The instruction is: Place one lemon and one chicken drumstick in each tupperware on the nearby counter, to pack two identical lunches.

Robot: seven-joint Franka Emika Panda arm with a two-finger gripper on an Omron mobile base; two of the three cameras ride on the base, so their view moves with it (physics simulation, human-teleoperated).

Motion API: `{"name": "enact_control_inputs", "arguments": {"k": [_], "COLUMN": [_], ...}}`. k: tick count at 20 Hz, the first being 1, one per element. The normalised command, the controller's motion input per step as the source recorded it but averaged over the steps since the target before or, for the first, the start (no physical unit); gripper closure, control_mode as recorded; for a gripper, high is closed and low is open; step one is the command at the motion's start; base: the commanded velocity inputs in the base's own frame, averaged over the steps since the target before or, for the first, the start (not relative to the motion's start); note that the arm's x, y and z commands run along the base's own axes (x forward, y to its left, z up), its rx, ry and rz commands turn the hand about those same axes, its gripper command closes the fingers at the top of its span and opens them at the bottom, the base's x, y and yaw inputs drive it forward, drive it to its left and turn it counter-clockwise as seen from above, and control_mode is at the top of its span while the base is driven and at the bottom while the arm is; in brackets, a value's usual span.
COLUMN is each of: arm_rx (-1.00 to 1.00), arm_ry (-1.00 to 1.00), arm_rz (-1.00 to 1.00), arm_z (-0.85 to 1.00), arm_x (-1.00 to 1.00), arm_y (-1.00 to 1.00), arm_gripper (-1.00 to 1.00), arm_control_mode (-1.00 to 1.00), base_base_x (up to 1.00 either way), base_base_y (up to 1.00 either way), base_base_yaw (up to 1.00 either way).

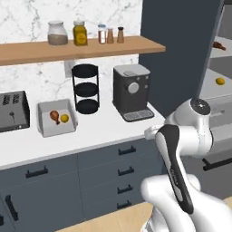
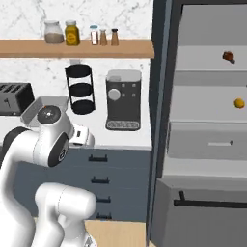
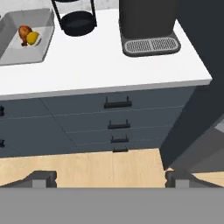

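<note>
A light grey tupperware (image 1: 44, 128) sits on the white counter (image 1: 106, 129) between the toaster and the black rack. Inside it lie one chicken drumstick (image 1: 55, 116) and one lemon (image 1: 65, 118). The hand view shows the same tupperware (image 3: 19, 52) at top left, with its drumstick (image 3: 24, 31) and lemon (image 3: 33, 38). In the open fridge at the right, a second drumstick (image 2: 228, 56) rests on the upper shelf and a second lemon (image 2: 239, 103) on the shelf below. My gripper (image 3: 110, 179) is open and empty, held in front of the cabinet drawers. The other tupperware is out of view.
A toaster (image 1: 13, 111) stands at the far left, a black tiered rack (image 1: 86, 88) and a coffee machine (image 1: 132, 92) at the back of the counter. The wooden shelf (image 1: 77, 49) carries several jars. A dark fridge side panel (image 1: 176, 54) separates counter and fridge.
</note>
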Motion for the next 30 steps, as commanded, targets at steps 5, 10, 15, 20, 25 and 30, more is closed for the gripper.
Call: {"name": "enact_control_inputs", "arguments": {"k": [5,10,15,20,25,30], "arm_rx": [0.00,0.00,0.00,0.00,0.00,0.00], "arm_ry": [0.00,0.00,0.00,0.00,0.00,0.00], "arm_rz": [0.00,0.00,0.00,0.00,0.00,0.00], "arm_z": [0.00,0.00,0.00,0.00,0.00,0.00], "arm_x": [0.00,0.00,0.00,0.00,0.00,0.00], "arm_y": [0.00,0.00,0.00,0.00,0.00,0.00], "arm_gripper": [-1.00,-1.00,-1.00,-1.00,-1.00,-1.00], "arm_control_mode": [1.00,1.00,1.00,1.00,1.00,1.00], "base_base_x": [-0.25,0.35,0.52,0.56,0.66,0.59], "base_base_y": [-1.00,-0.94,-0.74,-0.26,-0.23,-0.59], "base_base_yaw": [-0.21,-0.11,-0.06,0.00,0.00,0.02]}}
